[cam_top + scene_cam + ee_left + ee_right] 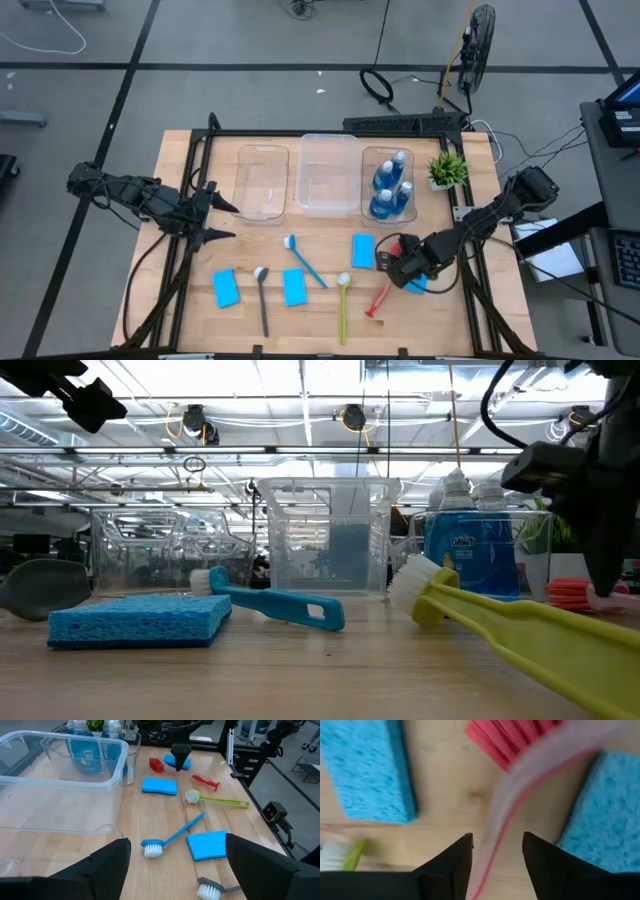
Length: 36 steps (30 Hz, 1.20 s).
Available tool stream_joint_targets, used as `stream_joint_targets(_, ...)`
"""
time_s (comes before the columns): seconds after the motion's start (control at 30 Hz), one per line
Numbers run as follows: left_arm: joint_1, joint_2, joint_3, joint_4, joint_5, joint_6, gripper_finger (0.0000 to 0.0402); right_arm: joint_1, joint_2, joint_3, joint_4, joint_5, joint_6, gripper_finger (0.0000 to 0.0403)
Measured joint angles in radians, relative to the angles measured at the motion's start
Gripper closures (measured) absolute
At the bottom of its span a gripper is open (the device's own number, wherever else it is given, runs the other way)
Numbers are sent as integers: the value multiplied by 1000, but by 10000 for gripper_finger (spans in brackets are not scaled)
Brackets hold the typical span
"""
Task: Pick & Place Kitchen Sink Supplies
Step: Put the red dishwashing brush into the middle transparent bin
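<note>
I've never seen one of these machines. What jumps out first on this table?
The right claw hangs low over the red brush, its fingers either side of the handle near the table's right side. Three clear tubs line the far edge; the right one holds blue bottles. The left claw waits, open, at the left.

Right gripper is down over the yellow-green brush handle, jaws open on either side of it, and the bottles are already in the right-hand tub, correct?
Not quite: the right gripper straddles the red brush, as the right wrist view shows. The bottles are in the right-hand tub.
</note>
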Motion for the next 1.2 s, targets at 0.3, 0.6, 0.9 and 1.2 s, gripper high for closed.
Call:
stream_joint_targets(0.3,0,0,0,0,-15,3,90,0,31,-29,42,-31,-2,273)
stream_joint_targets(0.6,0,0,0,0,-24,3,100,1,34,-29,36,-32,-9,325)
stream_joint_targets(0.9,0,0,0,0,-25,2,84,0,35,-30,65,-21,-12,366)
stream_joint_targets(1.2,0,0,0,0,-25,1,81,4,8,17,86,-27,-53,368)
